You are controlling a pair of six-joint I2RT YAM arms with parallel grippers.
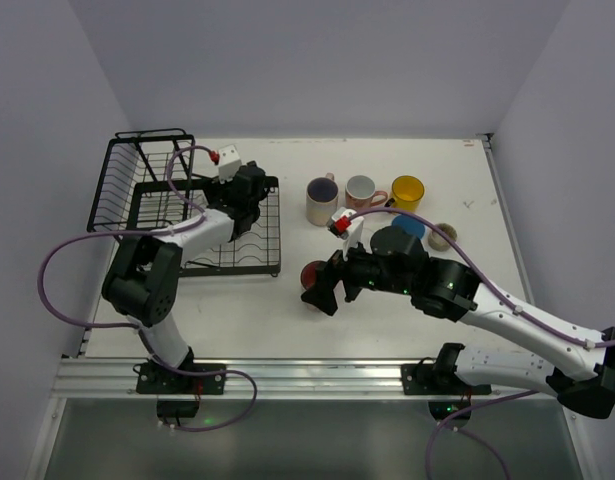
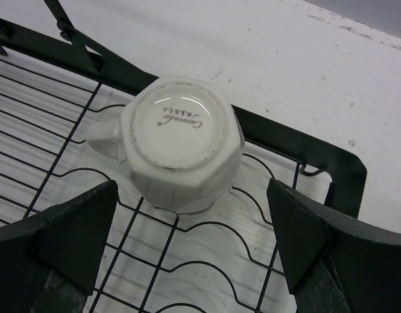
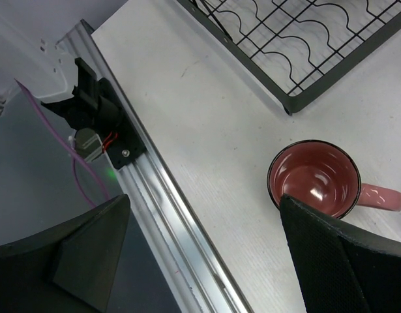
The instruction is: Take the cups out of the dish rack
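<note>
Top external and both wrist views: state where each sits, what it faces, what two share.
Top external: above, behind the bases, looking down on white table, black wire dish rack, both arms.
Left wrist: over the rack, facing down at an upturned white octagonal mug; open left gripper shows.
Right wrist: facing down at a dark red mug; open right gripper shows.
Top and right wrist share that mug.

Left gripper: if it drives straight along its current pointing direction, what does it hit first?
Most likely the upside-down white octagonal ceramic mug, centred between the open jaws of the left gripper on the black wire dish rack. Nothing shows in between; the depth is hard to judge.
</note>
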